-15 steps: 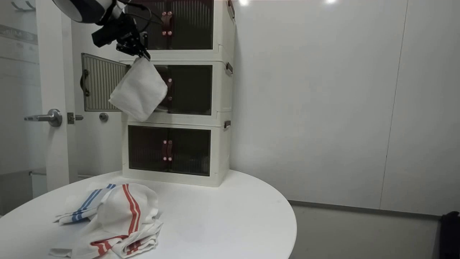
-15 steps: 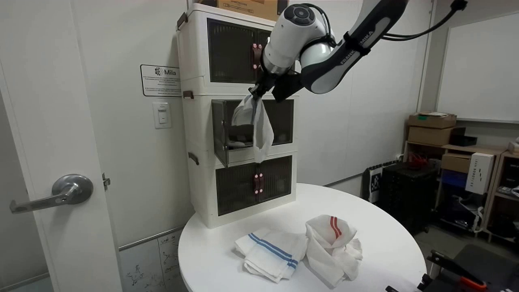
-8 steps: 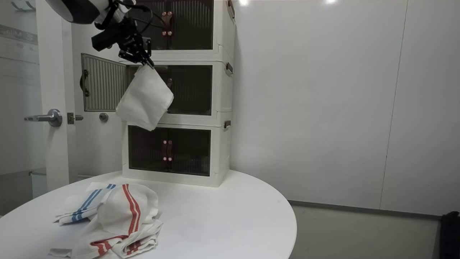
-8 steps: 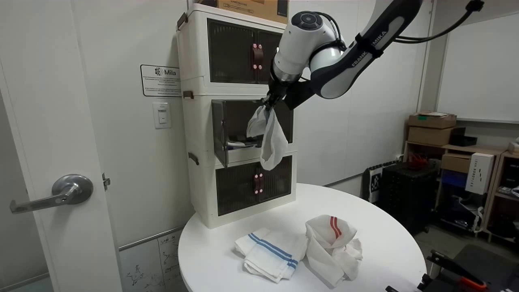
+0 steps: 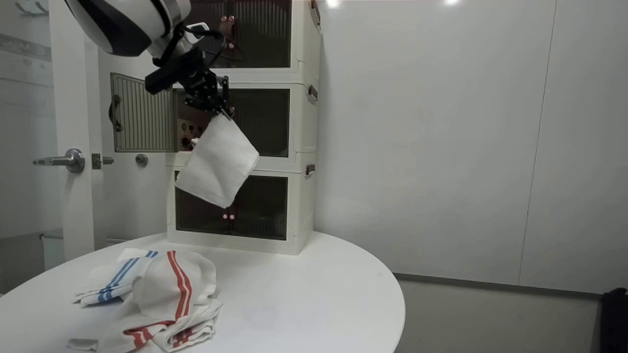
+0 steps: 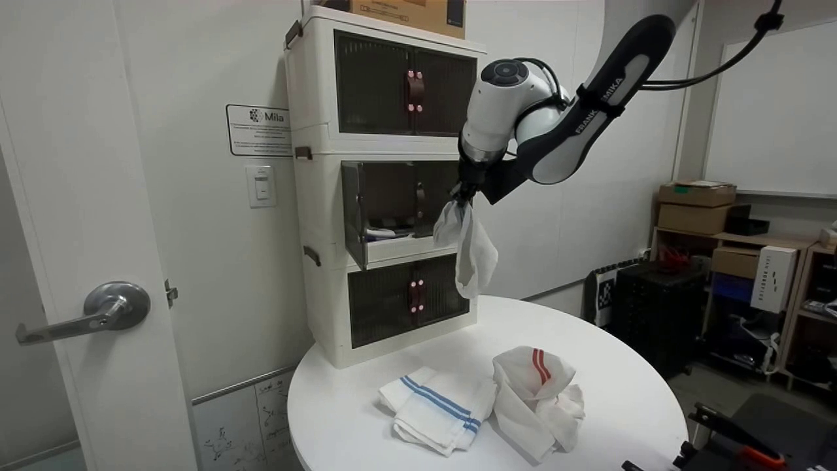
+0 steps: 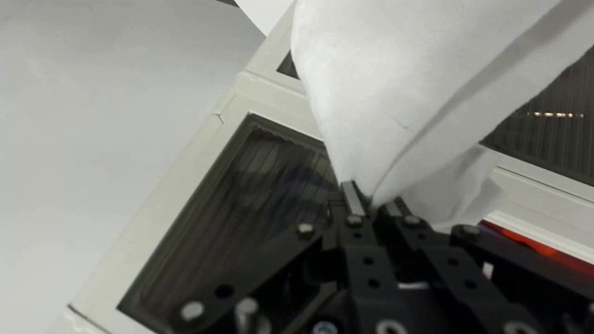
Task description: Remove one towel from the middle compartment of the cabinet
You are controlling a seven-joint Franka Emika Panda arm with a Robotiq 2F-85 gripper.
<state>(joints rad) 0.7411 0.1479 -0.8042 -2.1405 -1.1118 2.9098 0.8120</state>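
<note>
Pincer clamped on the towel, wrist view. In an exterior view, the towel hangs outside, before the cabinet. In an exterior view, the middle compartment has one door open, contents apparently pale, indistinct; striped cloths lie on the table.

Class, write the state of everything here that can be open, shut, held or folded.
Pincer: shut on the towel
Towel: held, hanging outside the cabinet
Middle compartment: one door open, the other shut
Top compartment: doors shut
Bottom compartment: doors shut
Blue-striped cloth: folded
Red-striped cloth: crumpled
Room door: open
</note>
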